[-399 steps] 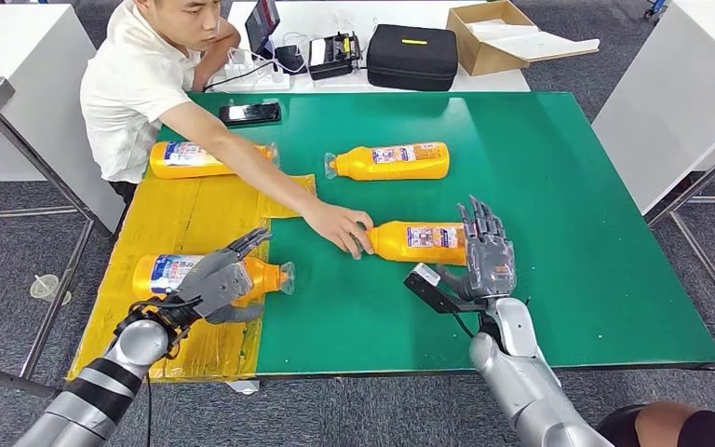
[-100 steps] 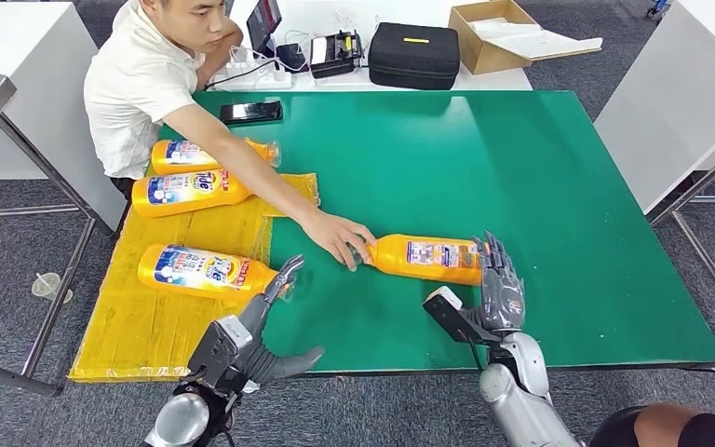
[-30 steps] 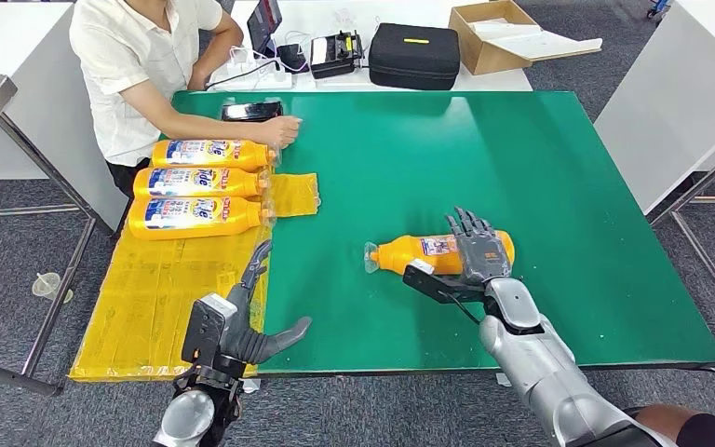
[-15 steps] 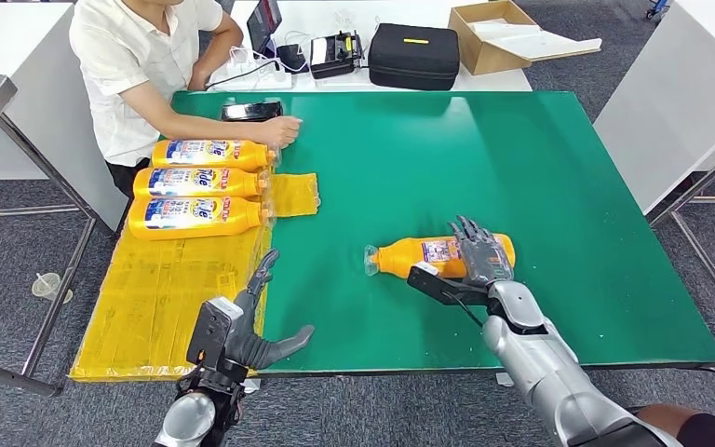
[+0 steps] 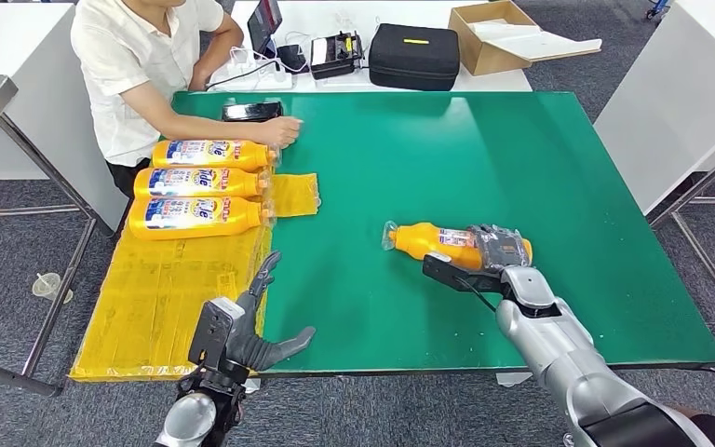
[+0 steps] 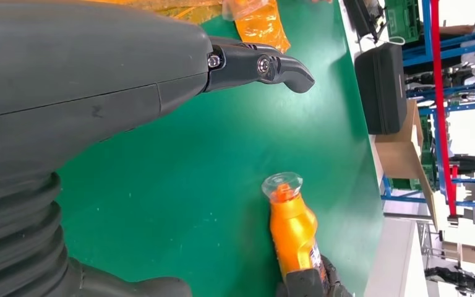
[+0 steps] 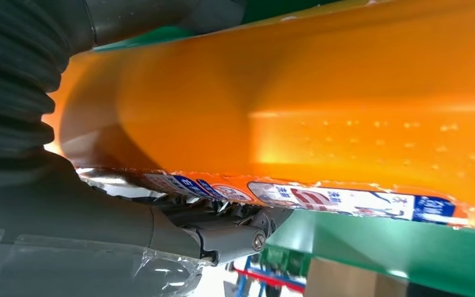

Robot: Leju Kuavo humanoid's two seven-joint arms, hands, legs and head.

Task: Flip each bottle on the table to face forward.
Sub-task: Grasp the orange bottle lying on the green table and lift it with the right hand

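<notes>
Orange plastic of a bottle (image 5: 428, 240) is seen lying on its side on the green table (image 5: 521, 149), clear cap toward the robot's left, its base end wrapped by the fingers of the right hand (image 5: 495, 250), which grips it. Near the table's front edge, well apart from that bottle, the left hand (image 5: 242, 326) is held with fingers spread, holding nothing. Three more bottles (image 5: 200, 182) are laid side by side on yellow sheeting (image 5: 149, 307) at the far left.
</notes>
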